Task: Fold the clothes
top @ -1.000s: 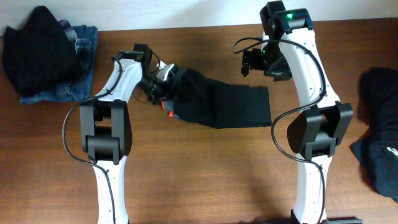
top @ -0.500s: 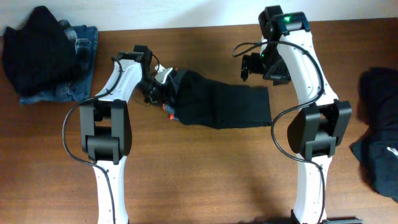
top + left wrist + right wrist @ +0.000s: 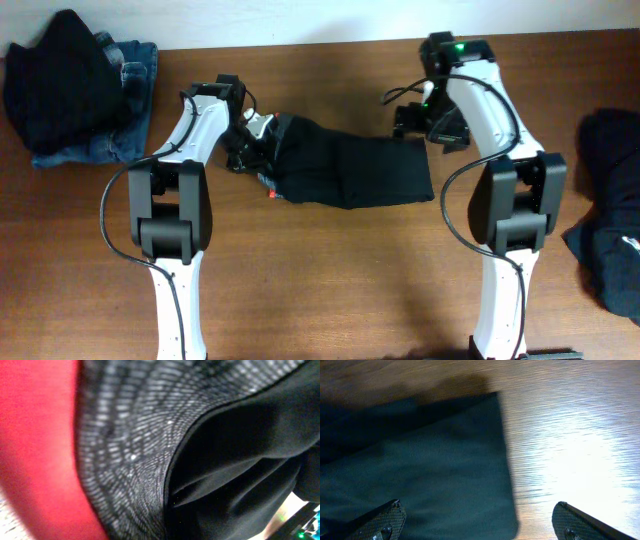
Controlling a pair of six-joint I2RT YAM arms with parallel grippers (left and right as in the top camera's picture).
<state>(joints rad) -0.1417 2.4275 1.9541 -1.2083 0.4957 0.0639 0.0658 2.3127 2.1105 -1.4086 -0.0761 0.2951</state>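
Since a second ago the left tool [image 3: 258, 138] has closed onto the bunched left end of the black trousers [image 3: 350, 170], and the right tool [image 3: 412, 118] has come closer to their right end. Left tool: clamped on the fabric, its wrist view filled with dark cloth and red trim [image 3: 35, 450]. Right tool: jaws spread wide above the trousers' right end, holding nothing. Trousers: lying lengthwise mid-tabletop [image 3: 330, 290], nearer the far edge. Far left corner: black garment [image 3: 55, 80] heaped on blue jeans [image 3: 130, 70]. Right edge: another dark garment [image 3: 610, 210].
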